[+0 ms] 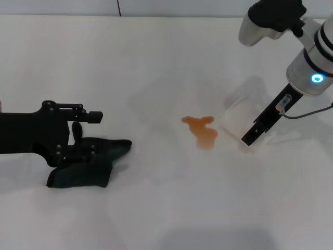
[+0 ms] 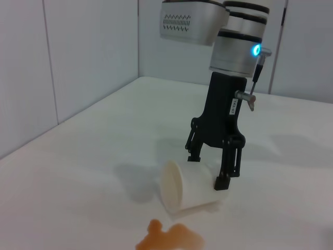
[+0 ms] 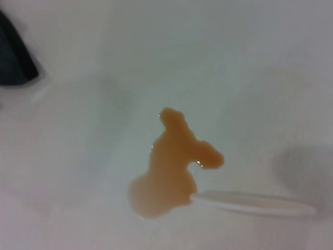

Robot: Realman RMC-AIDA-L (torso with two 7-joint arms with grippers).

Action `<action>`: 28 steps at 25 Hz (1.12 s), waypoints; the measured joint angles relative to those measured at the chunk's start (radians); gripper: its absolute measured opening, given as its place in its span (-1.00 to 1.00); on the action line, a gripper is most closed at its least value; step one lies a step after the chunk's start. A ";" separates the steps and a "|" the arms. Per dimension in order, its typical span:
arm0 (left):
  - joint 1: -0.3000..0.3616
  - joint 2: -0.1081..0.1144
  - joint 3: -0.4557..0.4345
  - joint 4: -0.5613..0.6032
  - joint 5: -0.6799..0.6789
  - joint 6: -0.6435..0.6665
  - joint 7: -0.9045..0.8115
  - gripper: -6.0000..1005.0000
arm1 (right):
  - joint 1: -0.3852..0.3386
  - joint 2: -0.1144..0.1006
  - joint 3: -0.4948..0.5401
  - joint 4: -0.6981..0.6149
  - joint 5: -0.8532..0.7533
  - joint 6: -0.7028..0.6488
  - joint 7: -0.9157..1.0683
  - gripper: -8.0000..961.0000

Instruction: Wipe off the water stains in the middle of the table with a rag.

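Observation:
The water stains [image 1: 200, 130] are an orange-brown blotch in the middle of the white table [image 1: 171, 213], also seen in the left wrist view [image 2: 169, 238] and the right wrist view [image 3: 174, 172]. The dark green rag [image 1: 101, 156] lies crumpled at the left; a corner of it shows in the right wrist view [image 3: 13, 57]. My left gripper [image 1: 86, 135] hangs above the rag, open. My right gripper [image 1: 250, 138] [image 2: 208, 172] stands open just right of the stain, fingers either side of a tipped cup.
A translucent whitish plastic cup [image 1: 240, 121] [image 2: 182, 190] lies on its side right of the stain, mouth toward it; its rim [image 3: 255, 203] touches the blotch's edge. Walls rise behind the table's far edge [image 2: 93, 62].

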 joint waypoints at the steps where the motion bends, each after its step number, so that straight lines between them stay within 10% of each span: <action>1: 0.000 0.000 0.000 0.000 0.000 0.000 0.002 0.28 | 0.000 0.000 -0.002 0.005 0.000 0.002 -0.001 0.78; 28: 0.011 -0.003 0.000 -0.002 -0.015 -0.001 0.011 0.28 | 0.016 0.005 -0.048 0.058 -0.005 0.082 -0.038 0.56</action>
